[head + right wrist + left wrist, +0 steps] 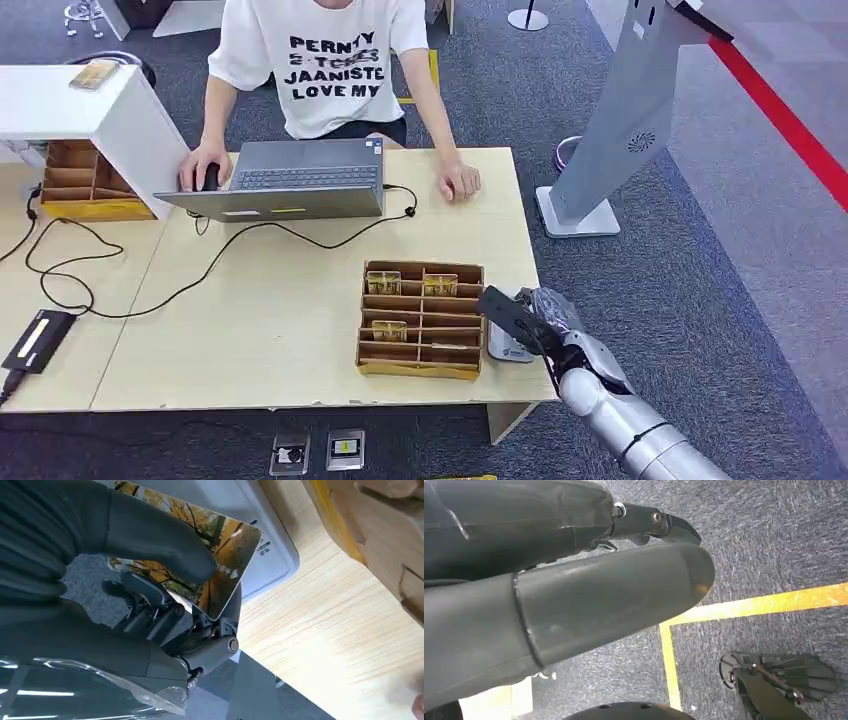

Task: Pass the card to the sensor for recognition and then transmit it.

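Right hand: the right hand (528, 318) is held over the right end of the desk (270, 330), just above the white sensor (505, 345). In the right wrist view the hand (150, 580) is seen close up.
Fingers: the thumb (165, 545) is pressed on top of the card (220, 565) and the dark fingers (150, 605) are closed under it, so the card is gripped.
Card: an autumn-tree picture is printed on it; it is held flat, close over the sensor (260, 540). Whether the two touch cannot be told.
Sensor: it is set on the desk just beside the right side of the cardboard tray (421, 320).
Tray: several more cards (383, 283) are stood in its compartments.
Left hand: the left hand (574, 600) is hung above grey carpet (774, 530) with a yellow line (769, 602); its fingers are open.
Person: a person in a white shirt (320, 60) is seated at the far side, hands by a laptop (290, 180).
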Controlling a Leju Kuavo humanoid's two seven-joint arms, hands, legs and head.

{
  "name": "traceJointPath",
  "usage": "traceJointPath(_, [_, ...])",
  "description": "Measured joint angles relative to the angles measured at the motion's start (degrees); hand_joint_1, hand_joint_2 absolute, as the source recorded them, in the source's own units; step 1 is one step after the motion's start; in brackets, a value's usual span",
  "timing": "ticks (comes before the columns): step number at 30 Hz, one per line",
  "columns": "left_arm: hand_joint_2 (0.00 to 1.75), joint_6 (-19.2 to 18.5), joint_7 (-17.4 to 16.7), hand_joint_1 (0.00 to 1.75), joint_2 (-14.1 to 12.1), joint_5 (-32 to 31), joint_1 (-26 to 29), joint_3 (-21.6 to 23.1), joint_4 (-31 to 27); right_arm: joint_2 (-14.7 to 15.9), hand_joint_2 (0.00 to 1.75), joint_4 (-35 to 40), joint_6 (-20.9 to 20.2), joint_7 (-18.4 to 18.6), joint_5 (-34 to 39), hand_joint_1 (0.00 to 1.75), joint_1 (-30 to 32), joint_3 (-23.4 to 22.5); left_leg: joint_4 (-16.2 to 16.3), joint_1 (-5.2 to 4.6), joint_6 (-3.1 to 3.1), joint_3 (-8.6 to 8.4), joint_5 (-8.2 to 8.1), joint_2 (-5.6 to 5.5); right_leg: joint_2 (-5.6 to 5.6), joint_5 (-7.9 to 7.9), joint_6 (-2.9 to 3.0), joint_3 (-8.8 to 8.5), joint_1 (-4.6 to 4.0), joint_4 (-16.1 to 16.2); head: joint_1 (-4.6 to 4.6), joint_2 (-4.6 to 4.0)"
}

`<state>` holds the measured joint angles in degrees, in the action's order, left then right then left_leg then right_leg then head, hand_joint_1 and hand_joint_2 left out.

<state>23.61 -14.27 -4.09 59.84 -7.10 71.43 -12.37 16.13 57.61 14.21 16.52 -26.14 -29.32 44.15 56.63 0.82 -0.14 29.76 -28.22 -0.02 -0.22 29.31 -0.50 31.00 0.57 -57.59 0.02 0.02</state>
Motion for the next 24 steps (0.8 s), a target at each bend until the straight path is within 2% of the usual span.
traceJointPath(5, [0.00, -0.02, 0.02, 0.00, 0.00, -0.04, 0.00, 0.00, 0.00, -0.07, 1.75, 0.02, 0.77, 0.81, -0.81, 1.75, 0.04, 0.11, 0.00, 0.00, 0.00, -0.01, 0.00, 0.00, 0.00, 0.00, 0.00, -0.01, 0.00, 0.00, 0.00, 0.00])
traceJointPath(11, [0.00, -0.02, 0.00, 0.00, -0.11, -0.04, 0.02, 0.00, 0.00, 0.26, 1.75, 2.78, 1.33, 4.63, -4.65, 1.75, 0.67, 0.28, 0.00, -0.01, 0.00, 0.01, 0.00, 0.00, 0.00, -0.01, -0.01, 0.00, 0.01, 0.00, 0.00, 0.00])
traceJointPath(16, [0.00, -0.02, 0.02, 0.00, -0.22, 0.00, 0.05, 0.00, 0.00, 1.77, 1.75, 9.75, 1.51, 8.92, -10.39, 1.75, 1.55, 0.66, 0.01, -0.01, 0.00, 0.02, 0.00, 0.00, 0.01, -0.01, -0.02, 0.04, 0.01, 0.00, -0.02, 0.00])
traceJointPath(24, [0.00, 0.06, 0.02, 0.00, -0.22, 0.20, 0.10, -0.09, 0.00, 4.04, 1.75, 20.63, 1.64, 11.82, -18.12, 1.75, 2.31, 0.24, 0.00, -0.01, 0.00, 0.05, 0.00, 0.00, 0.01, -0.01, -0.02, 0.06, 0.01, 0.00, 0.00, 0.00])
